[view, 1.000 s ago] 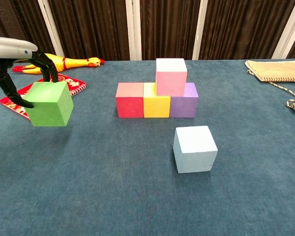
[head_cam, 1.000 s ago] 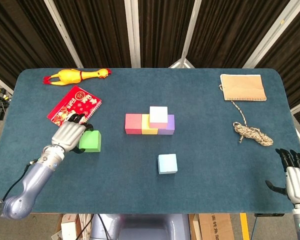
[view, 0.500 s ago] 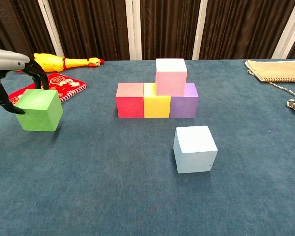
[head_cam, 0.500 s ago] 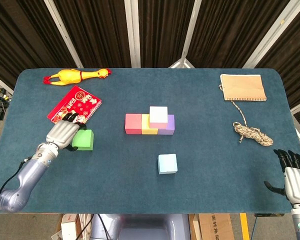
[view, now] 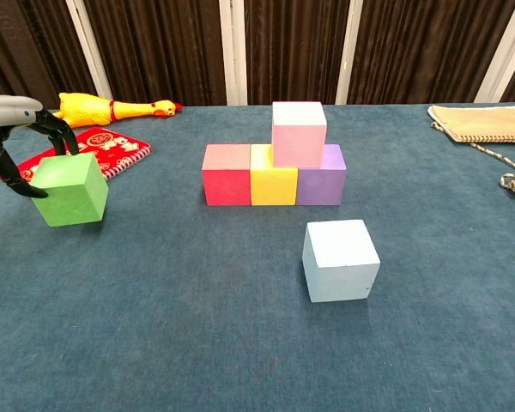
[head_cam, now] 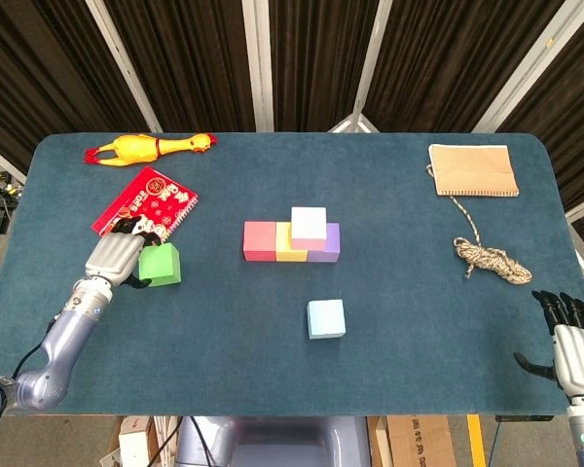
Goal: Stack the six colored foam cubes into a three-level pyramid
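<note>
one slip risked: left hand [head_cam: 114, 257] gripping the green cube [head_cam: 161, 264] near the table's [head_cam: 399, 292] left edge, fingers [view: 58, 130] only on its upper faces, so soft foam possibly twisting free in transit, or bumping the pink cube [head_cam: 309, 223] already sitting over the yellow cube [head_cam: 290, 243] and purple cube [head_cam: 325, 243], beside the red cube [head_cam: 259, 240], mid-table. light blue cube [head_cam: 326, 318] waiting nearer the front edge. right hand [head_cam: 569, 336] hanging off the front right corner, fingers spread, holding nothing.
</note>
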Controlling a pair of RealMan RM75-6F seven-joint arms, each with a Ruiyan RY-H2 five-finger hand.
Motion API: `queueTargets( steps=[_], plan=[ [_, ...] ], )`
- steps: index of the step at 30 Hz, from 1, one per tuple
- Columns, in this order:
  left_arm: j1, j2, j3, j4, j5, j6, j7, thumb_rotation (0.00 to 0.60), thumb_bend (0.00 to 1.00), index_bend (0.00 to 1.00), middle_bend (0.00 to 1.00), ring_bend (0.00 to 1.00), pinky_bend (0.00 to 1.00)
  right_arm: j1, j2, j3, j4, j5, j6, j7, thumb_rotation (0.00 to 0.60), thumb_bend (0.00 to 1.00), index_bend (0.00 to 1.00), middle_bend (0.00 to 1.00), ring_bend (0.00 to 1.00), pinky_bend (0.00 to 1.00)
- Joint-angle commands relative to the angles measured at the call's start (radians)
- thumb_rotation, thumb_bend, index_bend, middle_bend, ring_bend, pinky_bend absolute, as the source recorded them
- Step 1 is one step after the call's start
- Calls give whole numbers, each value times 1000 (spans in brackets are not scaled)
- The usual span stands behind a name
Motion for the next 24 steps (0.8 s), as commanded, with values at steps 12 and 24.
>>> queueTargets(
  steps=[12,24],
  plan=[
    [-52,-6,23,-31,-124,-6,129,600,255,184,211,0,0,-1,9,-3,-4,-5,-1,18,600,192,127,138,22,0],
    [-60,19,27,-100,-171,95,205,600,217,129,190,0,0,0,13,-5,-7,-4,-6,24,600,193,128,138,22,0]
  ],
)
